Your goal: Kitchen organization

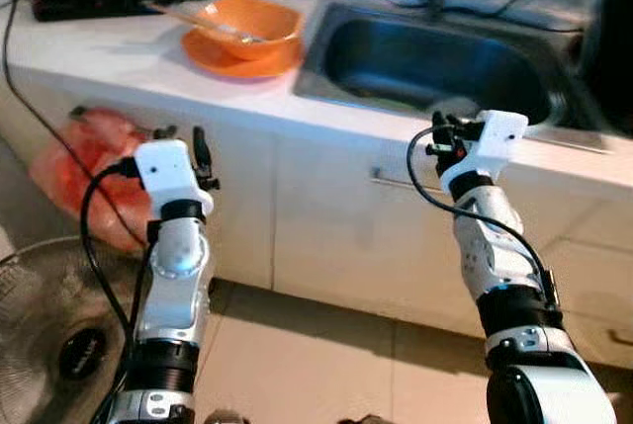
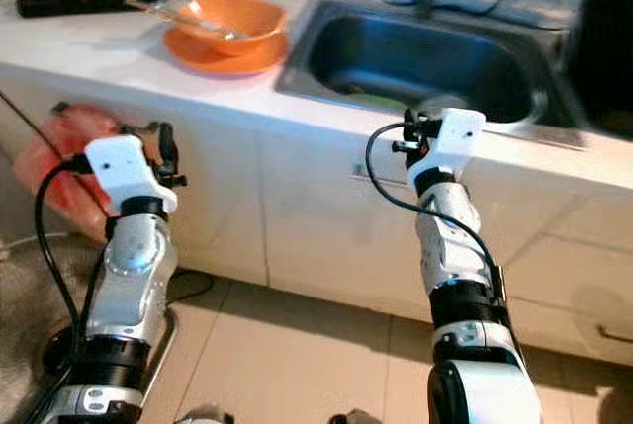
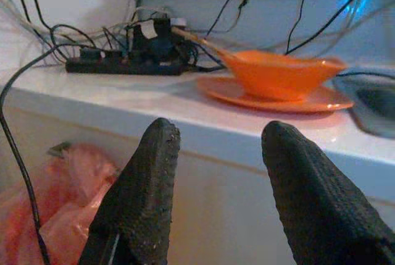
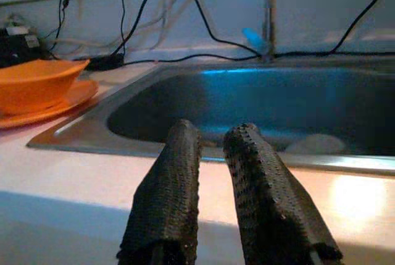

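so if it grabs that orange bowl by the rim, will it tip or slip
The orange bowl looks like light, stiff plastic. It sits loose on an orange plate, so it may slide. The utensil leaning inside could tip out if it tilts.

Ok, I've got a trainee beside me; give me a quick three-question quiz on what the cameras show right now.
1. True or false: the orange bowl sits on the flat orange plate.
2. Which gripper is raised in front of the stainless steel sink? A) left gripper B) right gripper
3. What hangs below the white countertop, on the robot's left?

Key:
1. True; a utensil also rests in the bowl.
2. B. The right gripper points at the sink, fingers slightly apart and holding nothing. The left gripper faces the counter edge near the bowl, open.
3. A red-orange plastic bag.
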